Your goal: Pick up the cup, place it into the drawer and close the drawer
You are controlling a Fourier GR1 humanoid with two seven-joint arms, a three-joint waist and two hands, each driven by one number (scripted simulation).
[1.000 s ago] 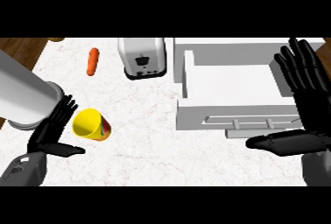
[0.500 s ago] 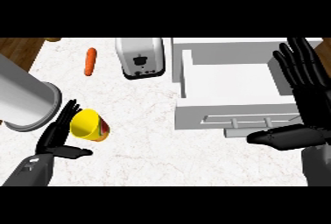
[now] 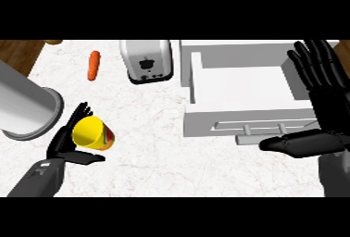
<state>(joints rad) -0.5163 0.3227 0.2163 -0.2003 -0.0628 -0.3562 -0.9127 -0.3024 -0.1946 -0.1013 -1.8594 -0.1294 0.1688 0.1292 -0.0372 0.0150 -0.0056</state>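
The cup (image 3: 92, 133), yellow inside with a red-orange outside, stands upright on the white counter at the lower left, its mouth facing up. My left hand (image 3: 63, 146) is open right beside it: straight fingers run along the cup's left side and the thumb sticks out just below it. The white drawer (image 3: 232, 119) stands pulled open at the upper right, nothing showing inside. Over the drawer's right edge my right hand (image 3: 327, 104) is open, fingers pointing up, thumb stretched left below the drawer front.
A large grey cylinder (image 3: 24, 109) lies just left of the cup, close to my left hand. A white toaster (image 3: 146, 61) stands at the back beside the drawer, with a carrot (image 3: 94, 65) to its left. Bare counter lies between cup and drawer.
My left hand has moved up and in against the cup, which now sits between its fingers and thumb. The right hand has hardly shifted.
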